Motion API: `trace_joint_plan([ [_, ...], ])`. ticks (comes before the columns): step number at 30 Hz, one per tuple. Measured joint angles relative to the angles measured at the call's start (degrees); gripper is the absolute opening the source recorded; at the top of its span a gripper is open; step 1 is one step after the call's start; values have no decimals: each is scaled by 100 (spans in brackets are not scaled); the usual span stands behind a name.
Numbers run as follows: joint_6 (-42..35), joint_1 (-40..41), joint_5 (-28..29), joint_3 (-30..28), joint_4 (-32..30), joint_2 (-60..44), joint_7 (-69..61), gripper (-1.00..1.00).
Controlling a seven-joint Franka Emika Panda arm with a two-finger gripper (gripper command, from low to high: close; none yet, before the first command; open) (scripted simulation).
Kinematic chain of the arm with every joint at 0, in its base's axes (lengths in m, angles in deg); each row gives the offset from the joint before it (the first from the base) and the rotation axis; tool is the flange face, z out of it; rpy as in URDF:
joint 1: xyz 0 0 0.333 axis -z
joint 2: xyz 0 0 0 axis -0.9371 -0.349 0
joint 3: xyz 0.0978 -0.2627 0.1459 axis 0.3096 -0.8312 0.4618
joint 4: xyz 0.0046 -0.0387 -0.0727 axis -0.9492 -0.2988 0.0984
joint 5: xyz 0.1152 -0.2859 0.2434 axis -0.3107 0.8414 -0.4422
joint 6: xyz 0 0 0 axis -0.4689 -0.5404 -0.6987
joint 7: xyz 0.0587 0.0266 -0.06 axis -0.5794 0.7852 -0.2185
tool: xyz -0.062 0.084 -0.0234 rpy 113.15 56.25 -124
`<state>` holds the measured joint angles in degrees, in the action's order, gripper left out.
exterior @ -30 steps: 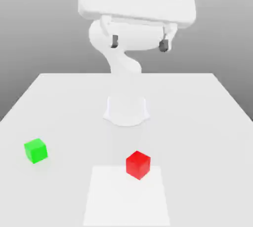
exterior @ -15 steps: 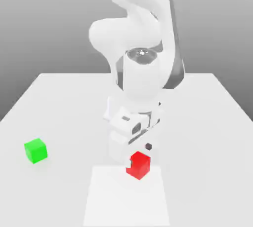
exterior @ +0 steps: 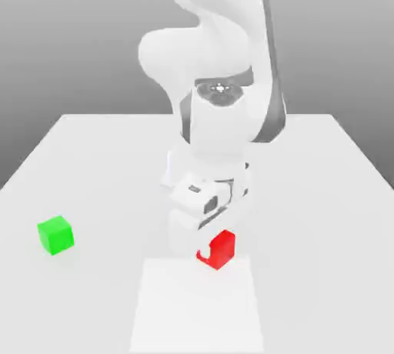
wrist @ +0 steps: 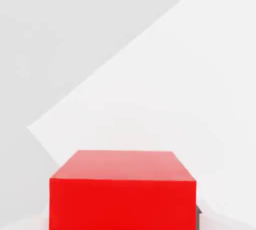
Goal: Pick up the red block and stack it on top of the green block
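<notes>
The red block (exterior: 222, 249) is held just above the white table (exterior: 323, 191), at the far edge of a paler square patch (exterior: 196, 306). My gripper (exterior: 206, 238) has come straight down onto it, and the hand covers the block's upper left part in the exterior view. Close up in the hand view, the red block (wrist: 122, 189) is gripped directly under the hand, slightly off the table. The green block (exterior: 55, 235) stands alone toward the exterior view's left, well apart from the gripper.
The arm's white base and links (exterior: 219, 114) rise right behind the red block, at the middle of the table. Bare tabletop stretches between the red and green blocks and out to the exterior view's right.
The arm swung down from high above the table and lowered the hand onto the red block, a little lower now than half a second ago. The red block has risen a little; the green block has not moved.
</notes>
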<state>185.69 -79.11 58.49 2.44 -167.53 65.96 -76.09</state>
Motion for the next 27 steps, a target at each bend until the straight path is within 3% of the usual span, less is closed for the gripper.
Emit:
trace_joint_plan([
  [4, -429, 435, 111, -260, 53, 389, 292, -100],
  [19, -1237, 3260, 693, -2108, 768, 535, 2203, -100],
  [22, -921, 3338, 370, -2274, 833, 134, 2077, -100],
  [26, -210, 3332, -691, -2057, 873, -701, 1339, -100],
  [27, -67, 3412, -938, -1927, 883, -873, 1163, 100],
])
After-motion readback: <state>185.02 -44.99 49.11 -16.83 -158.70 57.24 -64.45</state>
